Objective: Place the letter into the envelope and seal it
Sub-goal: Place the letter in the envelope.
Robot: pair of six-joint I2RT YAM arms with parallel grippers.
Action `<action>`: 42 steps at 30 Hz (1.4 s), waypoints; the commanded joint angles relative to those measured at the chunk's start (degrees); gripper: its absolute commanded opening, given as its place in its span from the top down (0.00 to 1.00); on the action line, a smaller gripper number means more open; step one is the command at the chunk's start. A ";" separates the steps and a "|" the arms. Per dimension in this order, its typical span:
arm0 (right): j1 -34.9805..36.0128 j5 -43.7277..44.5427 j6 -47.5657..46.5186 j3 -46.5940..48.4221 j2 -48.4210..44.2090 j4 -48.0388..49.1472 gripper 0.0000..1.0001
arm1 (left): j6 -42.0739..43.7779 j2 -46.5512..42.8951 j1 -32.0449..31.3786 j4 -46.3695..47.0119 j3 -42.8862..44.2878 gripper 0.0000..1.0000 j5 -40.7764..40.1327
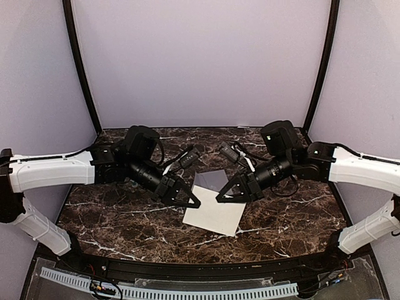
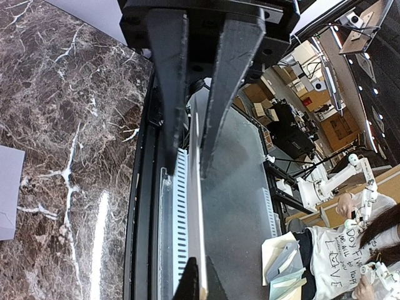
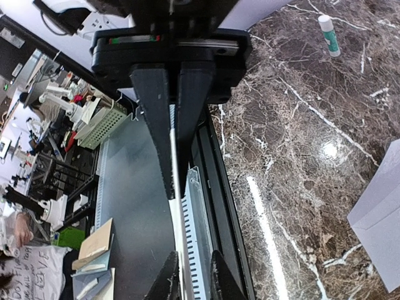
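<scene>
The letter (image 1: 210, 181) hangs between my two grippers above the table and looks creamy white from above. Both wrist views show it edge-on as a thin strip, in the left one (image 2: 195, 206) and in the right one (image 3: 178, 237). My right gripper (image 1: 220, 199) (image 3: 175, 194) is closing on it. My left gripper (image 1: 195, 203) (image 2: 187, 172) is shut on the sheet. The light-grey envelope (image 1: 215, 217) lies flat on the table below them. It also shows in the left wrist view (image 2: 9, 187) and the right wrist view (image 3: 381, 231).
A white glue stick with a green label (image 3: 328, 34) lies on the dark marble table (image 1: 119, 219). A slotted white cable tray (image 1: 187, 292) runs along the near edge. Lilac walls enclose the back and sides.
</scene>
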 commanded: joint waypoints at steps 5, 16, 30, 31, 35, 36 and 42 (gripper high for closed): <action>0.86 -1.67 0.07 -1.18 -1.02 4.00 1.00 | 0.80 0.28 -0.41 0.91 2.61 0.91 -1.92; 0.43 20.42 10.99 -12.70 -12.36 30.34 1.00 | -6.09 -12.96 -0.33 22.34 -9.20 0.21 -31.37; 0.67 29.24 16.44 -14.75 -7.95 62.17 1.00 | -20.10 -12.69 -0.58 51.57 -16.90 0.16 -31.89; 0.75 28.85 16.90 -14.67 -7.26 63.07 1.00 | -20.51 -12.19 -0.59 54.12 -17.11 0.16 -31.83; 1.11 28.32 19.31 -15.76 -6.02 67.55 1.00 | -22.54 -9.97 -0.85 59.87 -16.66 0.16 -31.50; 1.13 28.40 19.44 -15.69 -5.76 67.62 1.00 | -23.38 -9.44 -0.90 60.93 -16.61 0.17 -31.23; 1.13 27.41 18.07 -14.75 -6.40 66.02 1.00 | -25.25 -5.34 -1.25 63.42 -14.49 0.22 -28.88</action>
